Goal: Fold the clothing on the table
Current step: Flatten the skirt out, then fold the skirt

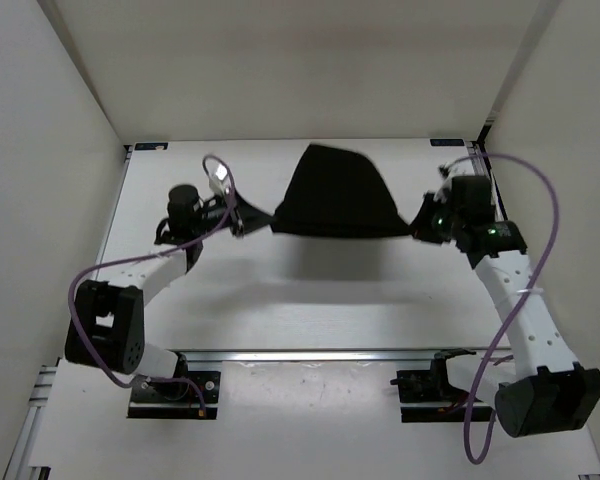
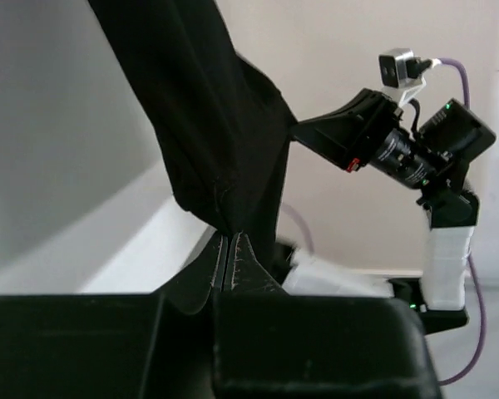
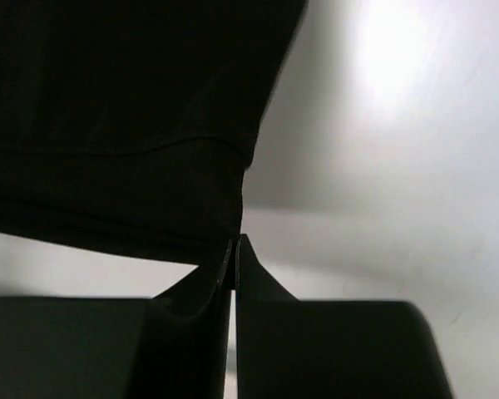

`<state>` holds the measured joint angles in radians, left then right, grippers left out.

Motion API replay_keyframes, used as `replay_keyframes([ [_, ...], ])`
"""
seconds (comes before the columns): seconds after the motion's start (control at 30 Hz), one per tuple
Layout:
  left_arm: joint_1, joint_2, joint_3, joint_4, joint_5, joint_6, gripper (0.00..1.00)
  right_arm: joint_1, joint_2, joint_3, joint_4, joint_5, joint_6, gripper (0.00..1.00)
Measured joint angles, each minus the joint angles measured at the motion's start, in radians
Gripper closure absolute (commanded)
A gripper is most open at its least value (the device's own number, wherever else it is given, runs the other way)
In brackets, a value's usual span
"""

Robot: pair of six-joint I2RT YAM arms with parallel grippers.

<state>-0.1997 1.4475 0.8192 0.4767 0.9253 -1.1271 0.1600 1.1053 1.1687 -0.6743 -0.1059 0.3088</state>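
Observation:
The black clothing [image 1: 336, 195] hangs stretched in the air between my two grippers, above the white table [image 1: 310, 290]. Its lower hem runs straight from one gripper to the other and casts a shadow on the table. My left gripper [image 1: 265, 222] is shut on the left corner; in the left wrist view the clothing [image 2: 208, 125] rises out of the left gripper [image 2: 230, 241], whose jaws are pressed together. My right gripper [image 1: 417, 228] is shut on the right corner; in the right wrist view the clothing [image 3: 116, 125] spreads left from the right gripper [image 3: 235, 245].
White walls enclose the table on the left, back and right. A metal rail [image 1: 310, 355] crosses the near edge between the two arm bases. Purple cables loop off both arms. The right arm [image 2: 416, 150] shows across the left wrist view.

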Motion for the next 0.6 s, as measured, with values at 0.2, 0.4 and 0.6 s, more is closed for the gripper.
replay_keyframes([
  [0.2,-0.073,-0.127,-0.390,-0.279,-0.043,0.116,1.00,0.019,-0.039,-0.412,-0.251,-0.150,0.060,1.00],
  [0.4,-0.075,-0.073,-0.264,-0.381,-0.038,0.148,1.00,-0.105,-0.085,-0.246,-0.302,-0.200,0.073,1.00],
  [0.6,-0.071,0.270,0.273,-0.381,-0.029,0.169,1.00,-0.109,0.260,0.132,-0.221,-0.096,0.039,1.00],
])
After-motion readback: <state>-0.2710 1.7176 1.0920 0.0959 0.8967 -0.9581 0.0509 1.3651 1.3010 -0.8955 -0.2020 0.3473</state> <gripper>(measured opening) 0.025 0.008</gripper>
